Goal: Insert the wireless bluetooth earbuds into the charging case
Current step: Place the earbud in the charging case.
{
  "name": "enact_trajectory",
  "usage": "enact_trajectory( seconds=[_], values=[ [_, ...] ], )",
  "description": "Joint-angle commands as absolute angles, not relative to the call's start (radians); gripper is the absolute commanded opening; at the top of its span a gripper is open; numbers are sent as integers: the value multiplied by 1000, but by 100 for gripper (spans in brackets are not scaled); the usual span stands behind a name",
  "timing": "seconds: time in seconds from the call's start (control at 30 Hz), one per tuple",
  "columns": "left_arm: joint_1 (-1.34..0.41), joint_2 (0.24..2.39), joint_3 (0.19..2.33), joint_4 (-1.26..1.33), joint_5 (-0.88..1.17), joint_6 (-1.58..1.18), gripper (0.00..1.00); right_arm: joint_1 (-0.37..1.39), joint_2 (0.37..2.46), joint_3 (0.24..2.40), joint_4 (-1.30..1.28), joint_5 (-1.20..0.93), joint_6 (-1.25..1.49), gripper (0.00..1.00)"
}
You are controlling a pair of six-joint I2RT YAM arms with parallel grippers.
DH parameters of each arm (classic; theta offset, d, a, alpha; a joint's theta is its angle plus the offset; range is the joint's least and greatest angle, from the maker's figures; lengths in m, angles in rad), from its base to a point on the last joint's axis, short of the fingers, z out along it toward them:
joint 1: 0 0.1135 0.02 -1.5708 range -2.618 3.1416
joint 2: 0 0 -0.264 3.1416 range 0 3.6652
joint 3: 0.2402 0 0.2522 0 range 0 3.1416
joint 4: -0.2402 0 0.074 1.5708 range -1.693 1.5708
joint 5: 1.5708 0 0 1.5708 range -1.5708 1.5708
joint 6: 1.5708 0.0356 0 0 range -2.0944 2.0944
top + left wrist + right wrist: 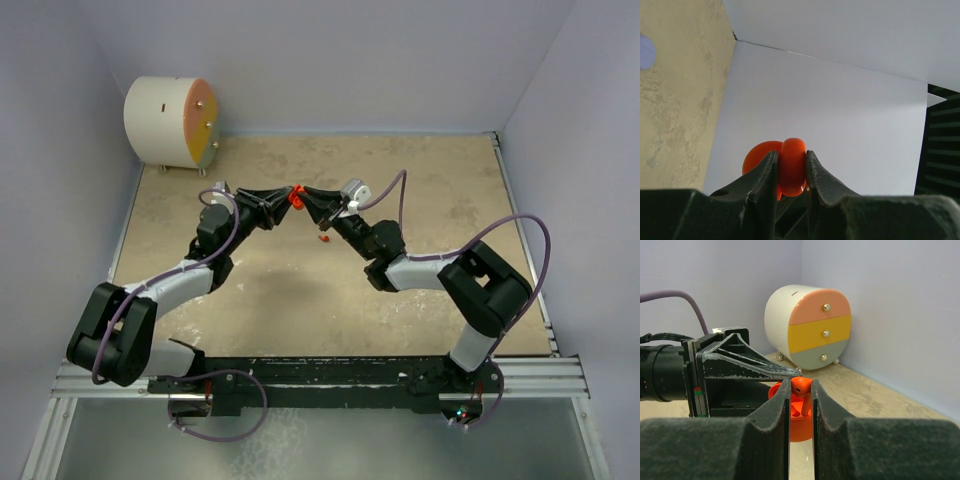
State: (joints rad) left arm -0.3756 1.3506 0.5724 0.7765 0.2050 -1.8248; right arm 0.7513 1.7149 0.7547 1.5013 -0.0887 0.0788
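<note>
Left pincer (791,161) clamps the red case (792,175); right pincer (801,392) (tip-to-tip) pinches a red earbud (800,386).

Item 1, red charging case (791,172): we record a small round glossy shell, apparently open, with its lid (757,157) swung back. It is pinched in the left gripper (791,156), clear of the bench (430,190).

Item 2, red earbud (801,386): bulb up, stem down, pinched in the right gripper (801,390) directly above the case.

Item 3, second red earbud (324,238): we find it lying loose on the bench nearby, too small for detail.
</note>
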Motion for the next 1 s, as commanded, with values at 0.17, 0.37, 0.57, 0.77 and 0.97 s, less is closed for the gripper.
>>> enact_trajectory(
  seconds=[0.17, 0.37, 0.57, 0.77, 0.97],
  values=[
    [-383, 1305, 621, 788, 199, -1836, 0, 747, 1718, 756, 1562, -72, 67, 0],
    [-382, 1303, 622, 784, 195, -1835, 0, 746, 1720, 756, 1557, -81, 68, 0],
    [-380, 1309, 629, 787, 194, -1835, 0, 746, 1720, 754, 1543, -97, 70, 0],
    [-382, 1320, 639, 794, 195, -1836, 0, 746, 1718, 753, 1527, -106, 77, 0],
    [-381, 1327, 646, 796, 196, -1836, 0, 747, 1718, 760, 1507, -103, 93, 4]
  ],
)
